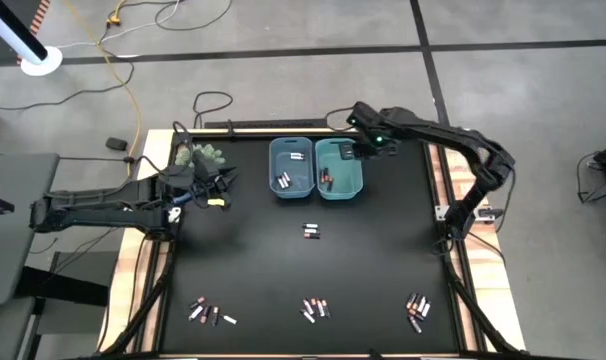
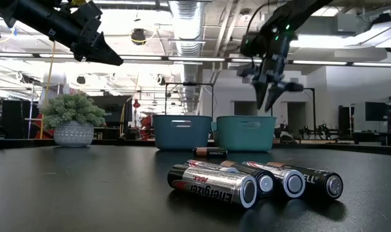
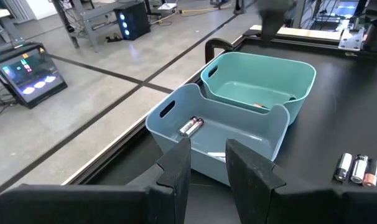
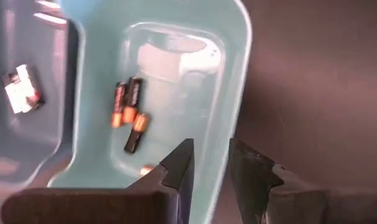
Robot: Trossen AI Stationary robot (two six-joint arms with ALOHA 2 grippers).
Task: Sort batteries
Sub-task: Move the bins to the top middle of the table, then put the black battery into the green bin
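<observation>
Left tool waits over the table's left side near a small potted plant, fingers parted with a narrow gap and nothing between them. It faces the two bins from well apart.

Blue bin, the left one: a few silvery batteries lie on its floor. Teal bin, touching it on the right: dark, copper-ended batteries lie loose inside.

Right tool hangs above the teal bin's rim, fingers slightly parted and empty; the dark batteries sit below it, not touching.

Unsorted stock, left to right along the table's near edge: a left cluster, a middle cluster, a right cluster. One small group lies mid-table, just in front of the bins. All are well apart from both tools.

Handling, judged: the batteries are rigid, smooth metal cylinders, small but dense for their size. They should roll easily and slip under a glancing touch. Best hold is across the barrel at mid-length, fingers square to the long axis. Those lying side by side and touching probably need one picked from the outside of the cluster.
</observation>
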